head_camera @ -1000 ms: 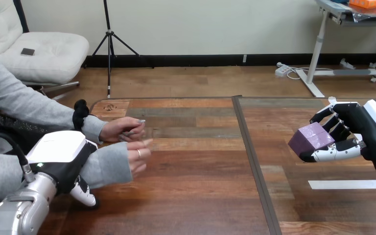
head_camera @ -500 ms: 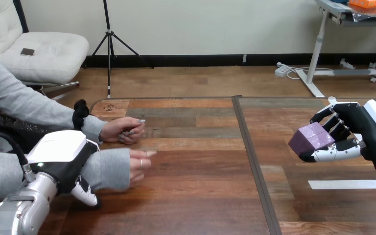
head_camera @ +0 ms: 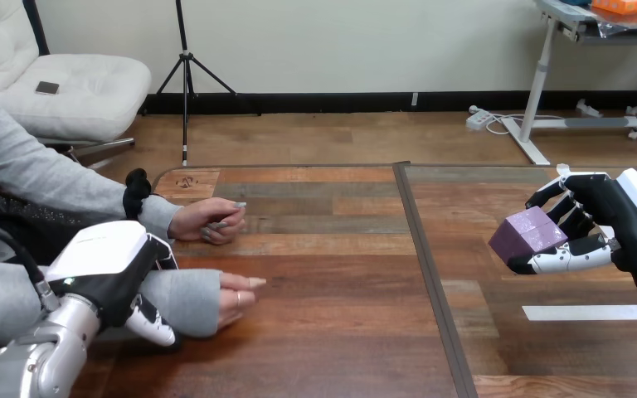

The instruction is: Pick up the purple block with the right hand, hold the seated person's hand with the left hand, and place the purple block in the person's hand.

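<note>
**Left hand settles at the lowered wrist; the block waits at 3 o'clock.**
Our left hand [head_camera: 104, 265] has crept toward 2 o'clock and now lies against the grey sleeve [head_camera: 184, 300] at the wrist; we cannot tell whether it grips. At its 3 o'clock the person's hand [head_camera: 236, 300] has sunk within 1 s onto the table [head_camera: 332, 332], palm not turned up. Well apart, further toward 3 o'clock, our right hand [head_camera: 622, 222] has not moved and is clamped on the purple block [head_camera: 527, 235]. We judge the hold is forming and the handover is still ahead.
</note>
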